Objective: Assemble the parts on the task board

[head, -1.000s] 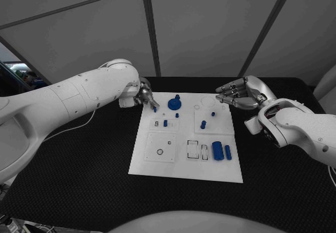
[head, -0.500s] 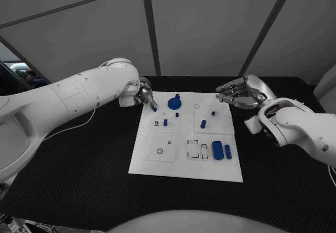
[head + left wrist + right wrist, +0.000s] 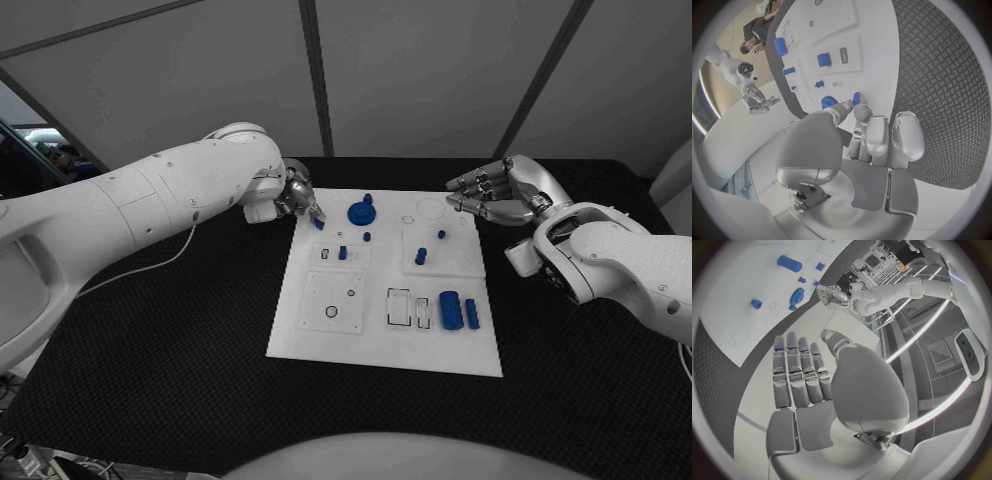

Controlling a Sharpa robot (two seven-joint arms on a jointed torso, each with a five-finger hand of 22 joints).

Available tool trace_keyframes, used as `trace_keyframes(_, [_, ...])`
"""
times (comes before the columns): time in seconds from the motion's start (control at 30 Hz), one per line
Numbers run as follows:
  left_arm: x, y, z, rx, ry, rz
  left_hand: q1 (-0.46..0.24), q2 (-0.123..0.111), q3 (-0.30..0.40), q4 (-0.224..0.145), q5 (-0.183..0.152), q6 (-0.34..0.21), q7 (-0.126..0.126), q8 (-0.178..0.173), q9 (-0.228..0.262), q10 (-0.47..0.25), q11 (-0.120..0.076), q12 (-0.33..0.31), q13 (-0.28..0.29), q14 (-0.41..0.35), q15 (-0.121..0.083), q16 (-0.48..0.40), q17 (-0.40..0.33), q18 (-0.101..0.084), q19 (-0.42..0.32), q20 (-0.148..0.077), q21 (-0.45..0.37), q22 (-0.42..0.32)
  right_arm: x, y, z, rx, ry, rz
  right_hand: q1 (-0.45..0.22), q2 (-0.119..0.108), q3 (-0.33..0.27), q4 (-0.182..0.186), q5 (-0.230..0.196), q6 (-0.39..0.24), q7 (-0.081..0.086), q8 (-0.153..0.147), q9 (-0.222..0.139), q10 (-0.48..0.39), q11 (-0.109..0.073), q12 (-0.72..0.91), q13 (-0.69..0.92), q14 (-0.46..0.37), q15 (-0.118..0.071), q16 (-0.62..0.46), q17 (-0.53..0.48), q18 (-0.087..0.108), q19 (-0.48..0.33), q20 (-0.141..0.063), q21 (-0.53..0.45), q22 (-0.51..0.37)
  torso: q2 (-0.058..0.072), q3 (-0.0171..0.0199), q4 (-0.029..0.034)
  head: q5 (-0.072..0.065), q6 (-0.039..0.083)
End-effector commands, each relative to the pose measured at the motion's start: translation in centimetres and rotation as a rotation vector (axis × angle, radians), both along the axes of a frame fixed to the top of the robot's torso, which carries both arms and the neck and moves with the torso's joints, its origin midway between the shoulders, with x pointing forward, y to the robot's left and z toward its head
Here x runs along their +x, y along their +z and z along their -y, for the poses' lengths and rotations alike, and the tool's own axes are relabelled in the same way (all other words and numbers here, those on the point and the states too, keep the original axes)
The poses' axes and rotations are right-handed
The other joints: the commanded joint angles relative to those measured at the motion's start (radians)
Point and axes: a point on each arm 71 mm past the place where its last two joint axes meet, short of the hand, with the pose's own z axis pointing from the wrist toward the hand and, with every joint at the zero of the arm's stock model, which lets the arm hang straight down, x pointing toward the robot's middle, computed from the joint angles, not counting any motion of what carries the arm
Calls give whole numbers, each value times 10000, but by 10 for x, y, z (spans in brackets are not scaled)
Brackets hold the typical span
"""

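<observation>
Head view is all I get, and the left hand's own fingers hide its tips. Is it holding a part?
Observer: Yes. The left wrist view shows the left hand pinching a small blue peg at its fingertips, over the white task board.
Operator: Is the right hand carrying anything?
Observer: No. The right wrist view shows the right hand with its palm bare and its fingers straight, holding nothing.

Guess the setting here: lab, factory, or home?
Probably a robotics lab test cell: a black table carrying only a white task board with blue parts, and grey partition panels behind.
</observation>
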Motion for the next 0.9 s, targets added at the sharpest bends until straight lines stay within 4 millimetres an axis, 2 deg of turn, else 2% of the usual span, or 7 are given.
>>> trace_keyframes(0.03, [-1,4,0,-801,427,326,-195,-36,1471,-1307,165,18,-92,130,509,154,-33,76,52,110,-103,67,22,-189,70,-23,52,34,0,1,-1,44,71,50,-110,44,49,5,38,-55,11,-24,-4,-53,-15,-12,-6,-74,-4,-16,-14,47,14,96,-47,-18,-5,0,-7,22,10])
trace_keyframes(0.13, [-6,7,-3,-1072,573,447,-393,-208,1700,-1369,708,39,-126,270,655,262,-69,133,115,114,-135,76,32,-214,144,-55,136,135,0,1,0,37,43,58,-110,44,49,5,38,-55,11,-24,-4,-53,-15,-12,-6,-74,-4,-16,-14,47,14,96,-47,-18,-11,1,11,13,11])
trace_keyframes(0.37, [-21,13,-9,-1426,678,750,-655,-483,2017,-1470,1292,115,-205,465,885,507,-147,300,327,119,-205,90,50,-263,293,-121,307,337,0,1,2,27,0,70,-110,44,49,5,38,-55,11,-24,-4,-53,-15,-12,-6,-74,-4,-16,-14,47,14,96,-47,-18,-6,-2,1,39,20])
trace_keyframes(0.5, [-30,16,-12,-1478,635,913,-687,-523,2063,-1487,1362,130,-217,488,920,535,-160,288,318,121,-217,93,55,-268,310,-133,325,361,0,1,2,23,-20,71,-110,44,49,5,38,-55,11,-24,-4,-53,-15,-12,-6,-74,-4,-16,-14,47,14,96,-47,-18,-14,8,2,70,2])
trace_keyframes(0.6, [-36,16,-12,-1405,557,1100,-696,-536,2077,-1493,1381,137,-222,496,932,548,-165,291,322,120,-222,92,54,-274,325,-137,344,382,0,1,3,21,-30,72,-110,44,49,5,38,-55,11,-24,-4,-53,-15,-12,-6,-74,-4,-16,-14,47,14,96,-47,-18,-9,-1,9,74,13])
trace_keyframes(0.73, [-46,11,-10,-1182,395,1356,-713,-563,2103,-1504,1409,152,-232,513,954,575,-174,298,333,121,-231,95,58,-282,347,-145,370,412,0,1,3,19,-37,73,-110,44,49,5,38,-55,11,-24,-4,-53,-15,-12,-6,-74,-4,-16,-14,47,14,96,-47,-18,-8,-3,4,124,-2])
trace_keyframes(0.9, [-56,1,-4,-920,122,1467,-718,-572,2114,-1509,1417,158,-235,519,962,586,-179,303,340,121,-234,96,59,-287,360,-148,386,429,0,1,3,19,-34,71,-110,44,49,5,38,-55,11,-24,-4,-53,-15,-12,-6,-74,-4,-16,-14,47,14,96,-47,-18,1,-14,2,119,-2])
